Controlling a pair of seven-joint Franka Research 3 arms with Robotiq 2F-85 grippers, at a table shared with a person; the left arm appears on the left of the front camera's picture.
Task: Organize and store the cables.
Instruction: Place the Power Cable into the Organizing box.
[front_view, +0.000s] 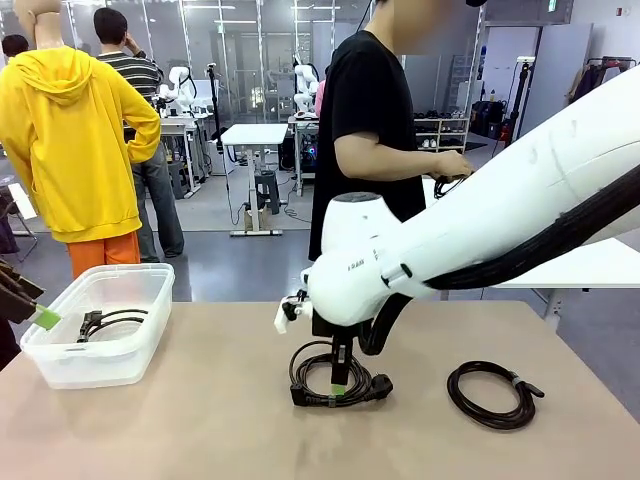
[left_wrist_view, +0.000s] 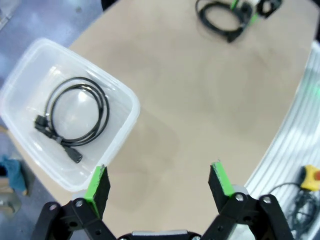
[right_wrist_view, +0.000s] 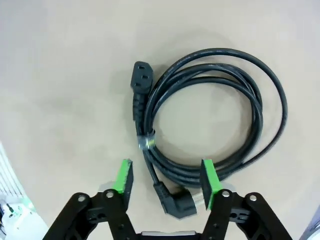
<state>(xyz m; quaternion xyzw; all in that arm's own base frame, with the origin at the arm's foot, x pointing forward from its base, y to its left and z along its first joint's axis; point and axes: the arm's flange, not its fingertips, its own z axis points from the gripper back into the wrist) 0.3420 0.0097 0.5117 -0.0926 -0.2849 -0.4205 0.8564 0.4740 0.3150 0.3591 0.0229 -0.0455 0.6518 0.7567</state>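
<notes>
The right gripper hangs open over a coiled cable, its bundled strands lying between the fingers. Release looks like the step in hand; next, the fingers must lift clear of the strands. The left gripper is open, with the bin just past one finger.

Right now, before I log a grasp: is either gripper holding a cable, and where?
Neither. The right gripper stands open astride the middle cable near its plug; the left gripper is open and empty.
</notes>
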